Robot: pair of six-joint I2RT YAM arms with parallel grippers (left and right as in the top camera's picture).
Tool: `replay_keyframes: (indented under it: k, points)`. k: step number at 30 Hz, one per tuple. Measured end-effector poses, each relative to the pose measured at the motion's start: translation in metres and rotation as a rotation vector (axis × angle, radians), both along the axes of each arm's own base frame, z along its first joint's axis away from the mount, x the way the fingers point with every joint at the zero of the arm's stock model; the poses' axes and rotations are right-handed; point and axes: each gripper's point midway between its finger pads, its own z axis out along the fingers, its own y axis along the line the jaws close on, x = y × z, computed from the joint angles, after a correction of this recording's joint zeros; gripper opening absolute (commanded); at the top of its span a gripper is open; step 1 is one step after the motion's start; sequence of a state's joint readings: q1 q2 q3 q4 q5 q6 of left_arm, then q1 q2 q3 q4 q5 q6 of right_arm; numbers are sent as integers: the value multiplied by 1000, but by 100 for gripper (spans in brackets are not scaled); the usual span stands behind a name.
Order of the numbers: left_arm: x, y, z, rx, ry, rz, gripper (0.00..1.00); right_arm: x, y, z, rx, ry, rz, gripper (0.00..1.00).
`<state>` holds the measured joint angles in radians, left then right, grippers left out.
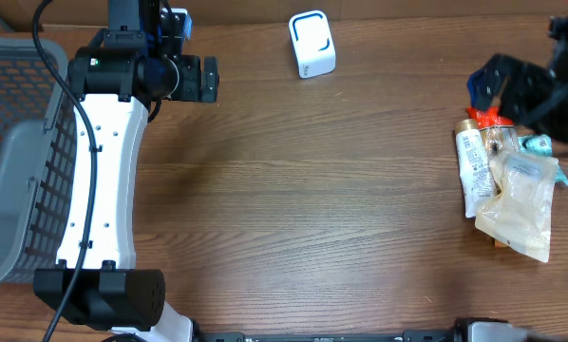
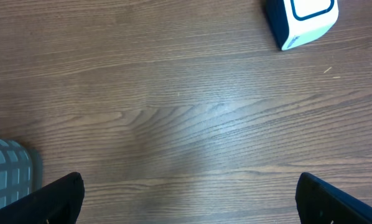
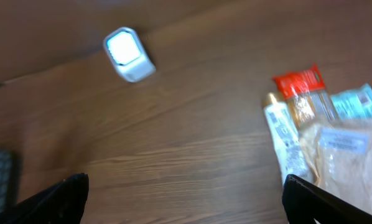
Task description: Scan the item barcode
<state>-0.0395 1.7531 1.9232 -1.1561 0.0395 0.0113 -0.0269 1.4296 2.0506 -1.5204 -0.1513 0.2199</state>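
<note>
Overhead, the light falls soft and even on the wood table [image 1: 312,190], with a faint shadow beside my left arm [image 1: 104,161], while my right arm [image 1: 536,85] is a dark smear. My left wrist view is crisp, with a pale sheen mid-board. My right wrist view is blurred throughout, the white box [image 3: 129,55] glaring blank.

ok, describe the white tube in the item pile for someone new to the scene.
Look to the right edge of the brown wooden table, where a small heap of items lies. On the heap's left side lies a long white plastic tube with a gold cap, beside a clear bag of beige contents. Its neighbours are a mix of packages.
</note>
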Motion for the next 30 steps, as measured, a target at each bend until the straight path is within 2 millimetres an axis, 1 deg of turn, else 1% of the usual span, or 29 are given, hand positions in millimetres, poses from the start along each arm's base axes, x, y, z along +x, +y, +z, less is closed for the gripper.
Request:
replay_keyframes:
  k: [1,3,4,6,8,9,11,12,20,24,26,28,30]
  points:
    - [0,0,0,0,0,0,99,-14,6,14,-1,-47,27,100]
    - [0,0,0,0,0,0,99,-34,12,31,-2,-112,59,100]
    - [0,0,0,0,0,0,100,-44,14,39,-3,-143,70,100]
    - [0,0,0,0,0,0,100,-56,15,48,-6,-181,79,100]
    - [0,0,0,0,0,0,100,-68,15,50,-9,-187,81,100]
    - [0,0,0,0,0,0,99,-74,16,48,-5,-173,84,100]
    - [0,0,0,0,0,0,99,-93,18,34,8,-91,93,100]
    - [0,0,0,0,0,0,99,-98,19,30,15,-71,98,100]
    - [0,0,0,0,0,0,100,-103,24,32,36,-81,119,100]
    - [0,0,0,0,0,0,99,-102,20,32,16,-84,102,100]
    - [0,0,0,0,0,0,100,-96,14,39,-12,-134,78,100]
    - [0,0,0,0,0,0,99,-86,7,52,-49,-236,46,100]
    - [0,0,0,0,0,0,99,-83,1,58,-76,-312,17,100]
